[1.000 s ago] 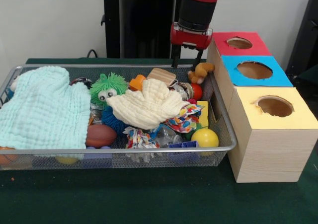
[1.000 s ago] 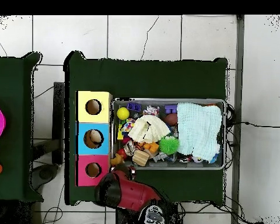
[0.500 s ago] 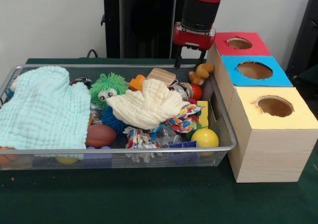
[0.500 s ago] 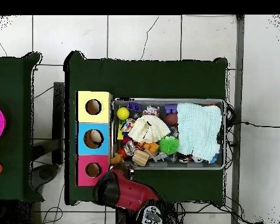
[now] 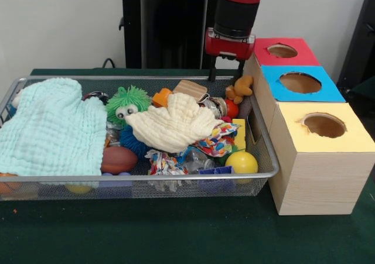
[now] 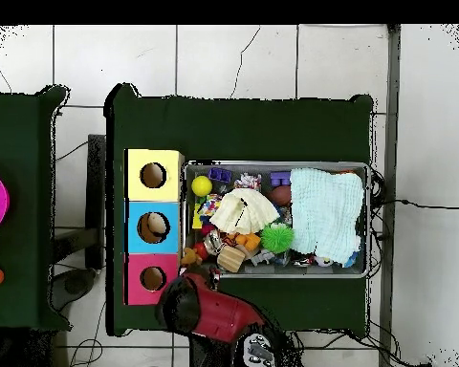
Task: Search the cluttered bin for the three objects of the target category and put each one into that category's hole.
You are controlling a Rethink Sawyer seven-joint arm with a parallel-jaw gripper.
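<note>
Hanging above the far right corner of the silver wire-mesh bin (image 5: 140, 176), the red and black tool (image 5: 226, 76) is seen with a small tan plush toy animal (image 5: 239, 89) beside its right prong; whether the toy is clamped cannot be told. Contents listed: pale mint muslin cloth (image 5: 50, 129), cream muslin cloth (image 5: 173, 123), green spiky ball with eyes (image 5: 128, 102), wooden block (image 5: 190, 89), yellow ball (image 5: 241, 162), brown football (image 5: 119, 159). Beside the bin on the green table (image 5: 176, 229), a wooden box is set with red (image 5: 282, 51), blue (image 5: 300, 82) and yellow (image 5: 324, 125) holed tops.
</note>
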